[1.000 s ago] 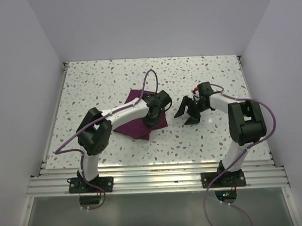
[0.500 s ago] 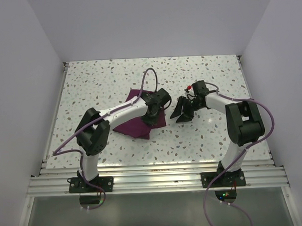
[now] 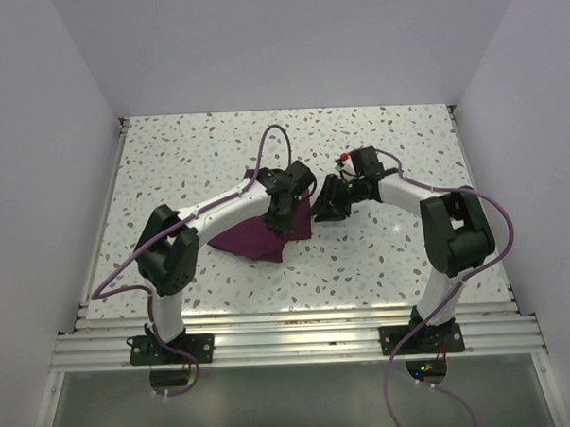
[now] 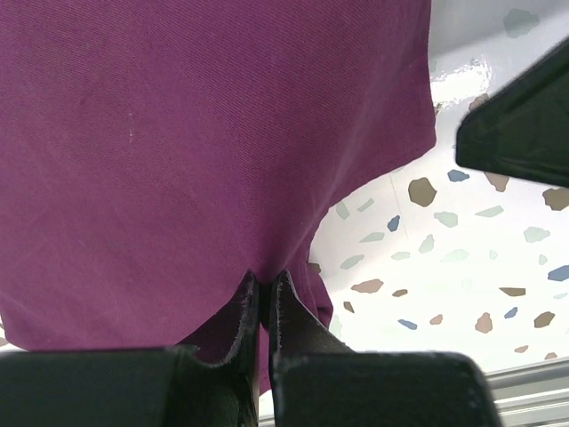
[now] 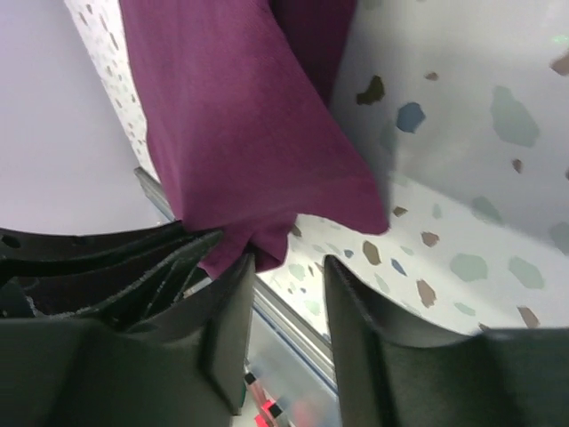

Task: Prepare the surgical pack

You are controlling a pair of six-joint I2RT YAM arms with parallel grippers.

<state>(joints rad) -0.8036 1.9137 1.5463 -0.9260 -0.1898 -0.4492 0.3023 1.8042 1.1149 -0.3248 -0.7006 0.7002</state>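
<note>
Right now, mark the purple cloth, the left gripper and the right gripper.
purple cloth (image 3: 248, 239), top view, its bare near part.
left gripper (image 4: 264, 277), left wrist view, between fingertips pinching the cloth.
right gripper (image 5: 286, 265), right wrist view, gap between parted fingertips.

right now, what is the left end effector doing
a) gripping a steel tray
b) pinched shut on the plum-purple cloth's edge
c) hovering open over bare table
b: in the left wrist view the left end effector is shut, the edge of the plum-purple cloth nipped between its fingers
</note>
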